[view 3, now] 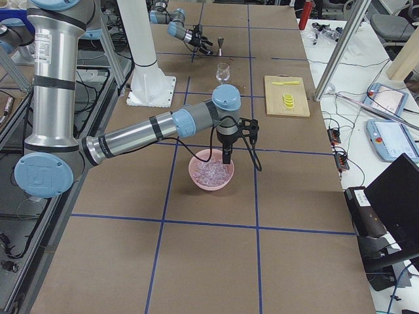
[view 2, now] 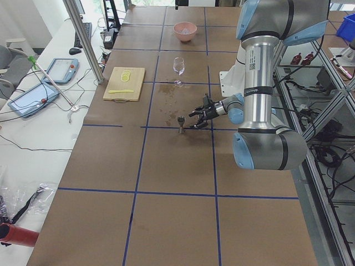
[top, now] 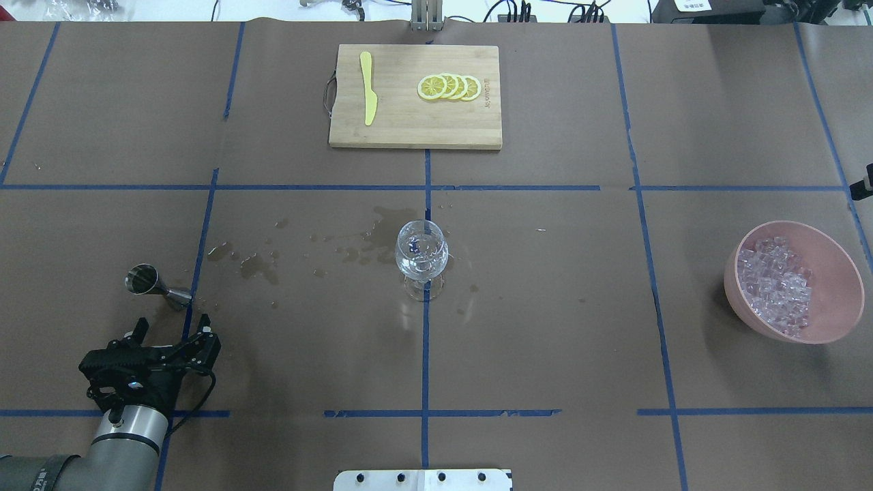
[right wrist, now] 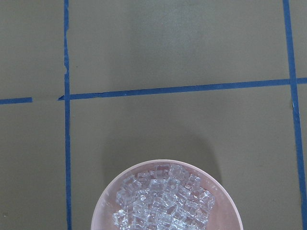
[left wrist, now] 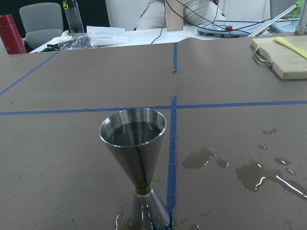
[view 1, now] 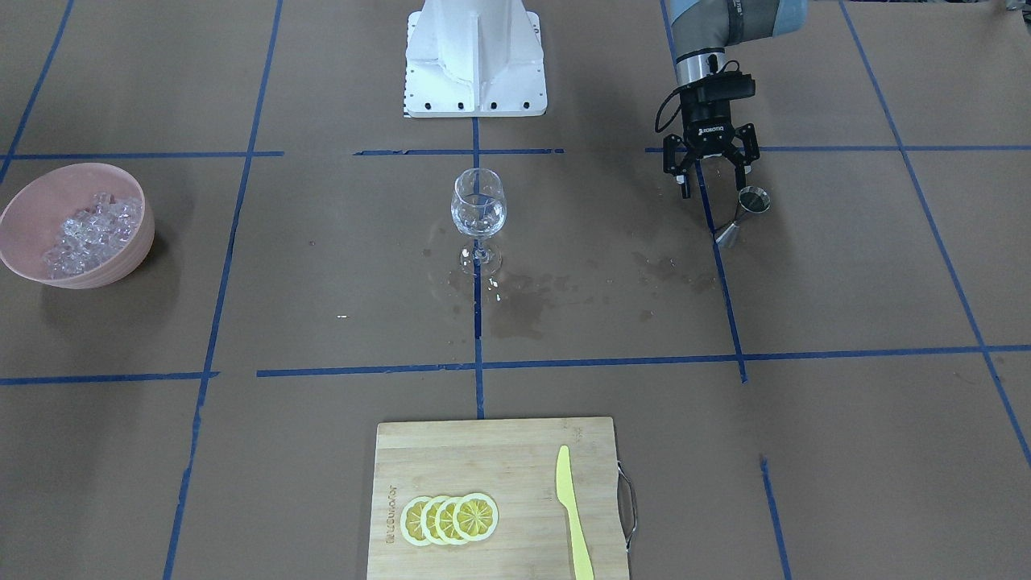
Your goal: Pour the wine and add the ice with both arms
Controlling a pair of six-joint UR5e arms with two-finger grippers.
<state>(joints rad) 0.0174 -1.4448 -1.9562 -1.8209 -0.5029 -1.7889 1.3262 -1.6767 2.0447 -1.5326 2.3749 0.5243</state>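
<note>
Ice (top: 777,286) heaps in the pink bowl (top: 835,300), far right of the wine glass (top: 422,256). The right gripper (view 3: 226,157) hangs over it, spread wide. Far left of the glass, the left gripper (top: 172,326) gapes wide, empty, touching nothing, beside the jigger (top: 153,283). No wine lies in the glass.

A robotics lab, plainly: a long table (view 2: 166,166) papered brown and gridded with blue tape (top: 426,412), teach pendants (view 2: 61,69) on the side bench (view 2: 33,130), aluminium frame posts (view 2: 83,39).
</note>
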